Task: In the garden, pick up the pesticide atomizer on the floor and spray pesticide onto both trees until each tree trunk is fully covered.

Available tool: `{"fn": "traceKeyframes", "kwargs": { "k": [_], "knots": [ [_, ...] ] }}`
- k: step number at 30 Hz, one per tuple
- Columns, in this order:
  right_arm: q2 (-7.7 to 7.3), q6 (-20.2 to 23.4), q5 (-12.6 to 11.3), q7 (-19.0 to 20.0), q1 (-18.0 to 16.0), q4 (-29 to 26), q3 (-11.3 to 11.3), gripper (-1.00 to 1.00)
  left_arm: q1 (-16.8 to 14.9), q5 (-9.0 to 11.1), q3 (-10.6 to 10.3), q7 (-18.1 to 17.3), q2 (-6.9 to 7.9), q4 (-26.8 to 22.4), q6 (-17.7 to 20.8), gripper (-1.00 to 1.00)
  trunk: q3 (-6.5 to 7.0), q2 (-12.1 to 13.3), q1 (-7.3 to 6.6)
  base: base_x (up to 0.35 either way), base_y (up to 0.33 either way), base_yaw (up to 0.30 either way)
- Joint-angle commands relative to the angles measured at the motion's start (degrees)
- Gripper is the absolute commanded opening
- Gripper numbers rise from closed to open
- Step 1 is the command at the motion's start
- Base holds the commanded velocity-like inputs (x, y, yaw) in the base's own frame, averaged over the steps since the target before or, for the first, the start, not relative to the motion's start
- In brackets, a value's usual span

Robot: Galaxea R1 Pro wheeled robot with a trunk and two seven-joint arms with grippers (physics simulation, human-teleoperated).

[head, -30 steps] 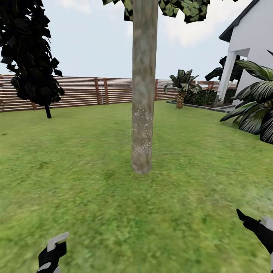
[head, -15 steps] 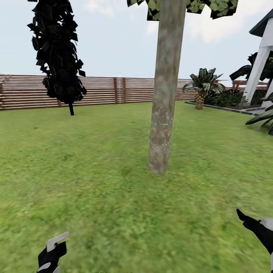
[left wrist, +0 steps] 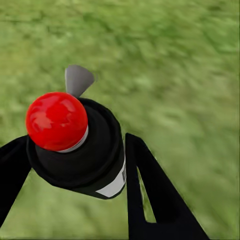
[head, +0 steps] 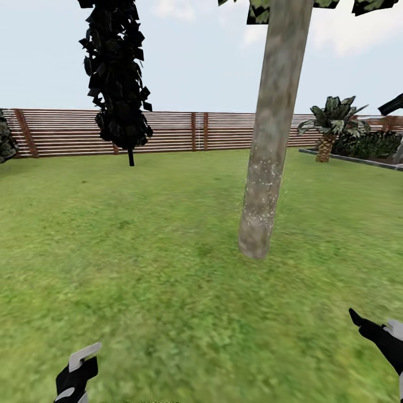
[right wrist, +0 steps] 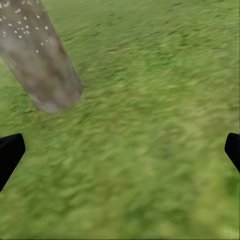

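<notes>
Atomizer (left wrist: 80, 145): black body with red cap, clamped between the left gripper's (left wrist: 75, 165) two fingers and carried low over the lawn (head: 140, 252).
Right gripper (right wrist: 120, 152): fingers spread wide, nothing between them, grass beneath.
Tree trunk (head: 271, 145): ahead and to the right, white specks on its lower bark.
Spraying, as I judge it: square the nozzle to the bare bark above the specks, then work round the trunk.
Fence (head: 224, 130): far back.

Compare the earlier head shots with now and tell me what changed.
The whole view swung left: the tree trunk, dark conifer and fence slid right in frame, a camera turn. The left gripper stays clamped on the atomizer; the right gripper stays open.
</notes>
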Motion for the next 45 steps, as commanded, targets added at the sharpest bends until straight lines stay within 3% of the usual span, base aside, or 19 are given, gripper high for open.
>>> {"fn": "traceKeyframes", "kwargs": {
  "k": [1, 37, 45],
  "knots": [
    [0.0, 0.0, 0.0, 0.0, 0.0, 0.0, 0.0, 1.0, 0.0, 0.0, -0.01, 0.0, 0.01, -0.01, 0.0, -1.0, 0.0, 0.0, 0.0, 0.0, 0.0, 0.287],
    [0.0, -0.02, 0.0, 0.0, 0.0, 0.0, 0.0, 1.0, 0.0, 0.04, 0.44, 0.0, 0.33, 0.0, 0.02, -1.0, -0.01, 0.0, 0.0, 0.0, 0.0, 0.289],
    [0.0, 0.02, 0.0, 0.0, 0.0, 0.0, 0.0, 1.0, 0.0, 0.09, 1.28, 0.0, 0.45, 0.01, 0.0, -1.0, -0.01, 0.0, 0.0, 0.098, 0.236, 0.289]
  ]
}}
